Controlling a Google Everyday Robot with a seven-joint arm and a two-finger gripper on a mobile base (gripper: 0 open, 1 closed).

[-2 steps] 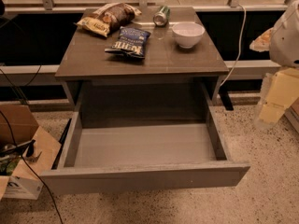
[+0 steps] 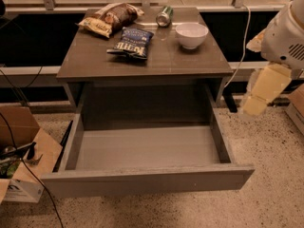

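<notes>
On the far left, a brown cardboard box (image 2: 21,146) on the speckled floor (image 2: 266,203), flaps up, some dark bits inside. Next to that, a gray table (image 2: 95,63) with its big drawer (image 2: 142,148) pulled all the way out toward the camera, gray inside.

Up on the table top, at the back left, a brown and yellow snack bag (image 2: 110,18), lying flat. Just in front of it and a bit to the right, a dark blue chip bag (image 2: 131,42), also flat, close to the first bag. Farther back, near the back edge, a green can (image 2: 164,16) on its side. To the right of the can, a white bowl (image 2: 191,34), right way up, near the right edge of the table, apart from the can and the bags.

Past the table's right edge, a white cord (image 2: 245,37) hanging down.

On the far right, the robot's white arm (image 2: 285,37) coming in from the side, with the pale yellow gripper (image 2: 255,106) pointing down and to the left. Up in the air, just off the right side of the table, above the floor. Touching nothing. Closest thing on the table top: the white bowl, up and to the left, well apart. Spread wide.
</notes>
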